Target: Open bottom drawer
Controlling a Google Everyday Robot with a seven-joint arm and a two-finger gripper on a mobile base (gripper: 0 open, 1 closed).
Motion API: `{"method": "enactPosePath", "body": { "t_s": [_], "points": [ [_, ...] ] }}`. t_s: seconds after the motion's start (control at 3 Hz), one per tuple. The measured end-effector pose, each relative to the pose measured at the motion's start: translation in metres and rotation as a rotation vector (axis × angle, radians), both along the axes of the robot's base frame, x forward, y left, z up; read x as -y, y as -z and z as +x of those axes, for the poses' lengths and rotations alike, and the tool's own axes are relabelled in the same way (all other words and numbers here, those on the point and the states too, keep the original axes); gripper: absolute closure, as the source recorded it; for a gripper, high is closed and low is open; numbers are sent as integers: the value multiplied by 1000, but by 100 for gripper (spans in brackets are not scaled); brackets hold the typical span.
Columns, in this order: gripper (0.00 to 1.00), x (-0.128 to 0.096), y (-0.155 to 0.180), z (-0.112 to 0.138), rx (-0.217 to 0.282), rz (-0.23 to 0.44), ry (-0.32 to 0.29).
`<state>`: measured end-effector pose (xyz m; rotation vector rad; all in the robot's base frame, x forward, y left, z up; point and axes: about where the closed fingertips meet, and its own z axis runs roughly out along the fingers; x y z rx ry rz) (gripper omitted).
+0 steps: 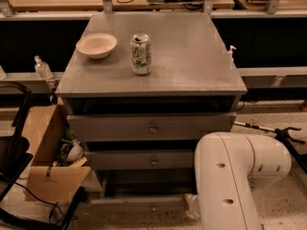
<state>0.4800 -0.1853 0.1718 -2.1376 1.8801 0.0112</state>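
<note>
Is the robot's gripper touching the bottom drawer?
Cannot tell. Camera view: the gripper, low beside the bottom drawer, is mostly hidden behind the white arm.

You had a single camera, set high in front of the cabinet (pixel 192 56) and tilted downward. It looked onto the grey top and down the three drawer fronts from fairly near. The bottom drawer (pixel 139 204) lay almost at the frame's lower edge. The white arm (pixel 240 176) filled the lower right, close to the lens, and hid the gripper behind it.
</note>
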Motion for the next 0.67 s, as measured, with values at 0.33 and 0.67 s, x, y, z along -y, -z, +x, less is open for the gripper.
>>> {"method": "enactPosePath", "body": {
  "t_s": [0.33, 0.67],
  "points": [
    [96, 0, -2, 0, 0, 0, 0],
    [100, 0, -6, 0, 0, 0, 0]
  ]
}}
